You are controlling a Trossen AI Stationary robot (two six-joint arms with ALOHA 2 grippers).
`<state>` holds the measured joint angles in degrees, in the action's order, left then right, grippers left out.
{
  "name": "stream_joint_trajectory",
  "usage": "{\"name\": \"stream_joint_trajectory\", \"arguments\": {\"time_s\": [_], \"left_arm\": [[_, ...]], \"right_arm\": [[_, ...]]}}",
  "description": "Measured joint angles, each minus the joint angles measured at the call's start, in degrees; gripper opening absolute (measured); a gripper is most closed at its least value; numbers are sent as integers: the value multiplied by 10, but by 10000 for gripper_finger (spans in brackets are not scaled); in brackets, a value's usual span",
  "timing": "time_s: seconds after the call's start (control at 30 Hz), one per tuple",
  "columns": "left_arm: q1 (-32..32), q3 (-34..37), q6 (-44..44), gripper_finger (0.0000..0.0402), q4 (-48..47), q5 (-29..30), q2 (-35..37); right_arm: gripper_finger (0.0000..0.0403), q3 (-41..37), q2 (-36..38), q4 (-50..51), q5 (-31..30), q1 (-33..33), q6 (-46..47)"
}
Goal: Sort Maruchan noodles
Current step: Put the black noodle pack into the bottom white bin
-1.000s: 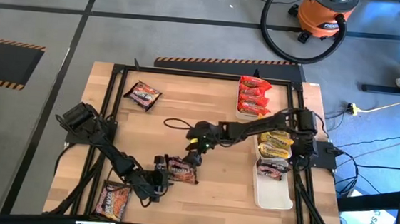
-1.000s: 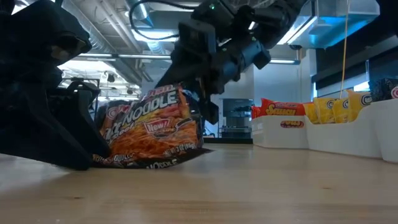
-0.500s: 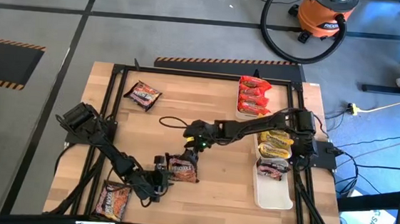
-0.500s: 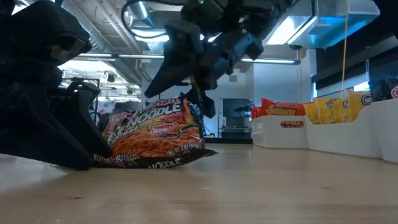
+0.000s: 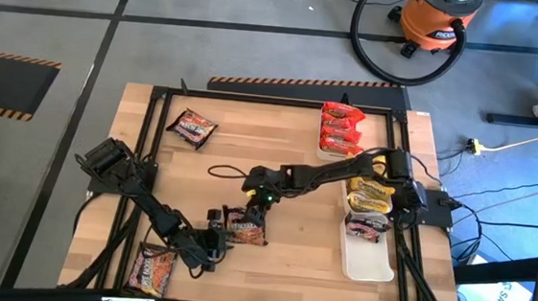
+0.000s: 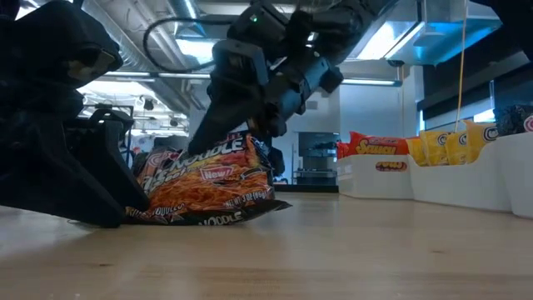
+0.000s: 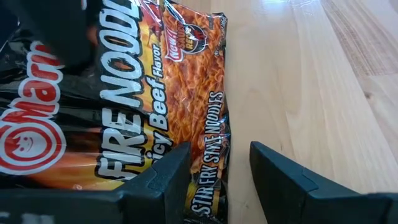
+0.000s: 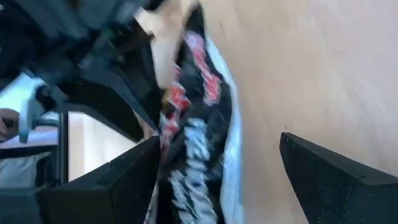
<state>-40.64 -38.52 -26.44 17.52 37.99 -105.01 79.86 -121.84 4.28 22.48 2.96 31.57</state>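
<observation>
Left gripper (image 5: 221,238) low at the table, jaws part open at a dark packet's edge; right gripper (image 5: 257,203) reaches over it, jaws wide.

On the dark noodle packet (image 7: 124,118) lying against your left arm's fingers, you can read "FIRE NOODLE" in large white letters, with "Spicy Beef Flavor" in smaller script beside it and "STIR FRY STYLE NOODLES" along the packet's edge. The start of the brand, "Maru", sits next to a red round smiling-face logo at the packet's end. From the level camera, the same packet (image 6: 204,179) shows "NOODLE", a small "New!" badge under it, and "NOODLE" again on its lower edge. The red packets (image 6: 381,147) in the white tray (image 6: 379,179) beyond it carry yellow lettering you cannot make out.
</observation>
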Motion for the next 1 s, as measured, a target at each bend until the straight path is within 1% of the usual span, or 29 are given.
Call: {"name": "stream_joint_trajectory", "arguments": {"time_s": [0.2, 0.23, 0.57, 0.63, 0.73, 1.0], "left_arm": [[0, 0, 0, 160, 0, 0, 0], [0, 0, 0, 160, 0, 0, 0], [0, 0, 1, 160, 0, 3, 0], [0, 0, 2, 160, 0, 4, 0], [0, 0, 3, 160, 0, 5, 0], [0, 0, 2, 160, -1, 5, 0]], "right_arm": [[309, -1, -10, 7, 29, 7, 1], [309, -1, -14, -4, 31, 9, 1], [309, 0, -27, -57, 27, 17, -3], [302, 0, -29, -52, 28, 17, -3], [275, -1, -30, -53, 29, 17, -3], [155, -1, -30, -71, 26, 16, -8]]}}
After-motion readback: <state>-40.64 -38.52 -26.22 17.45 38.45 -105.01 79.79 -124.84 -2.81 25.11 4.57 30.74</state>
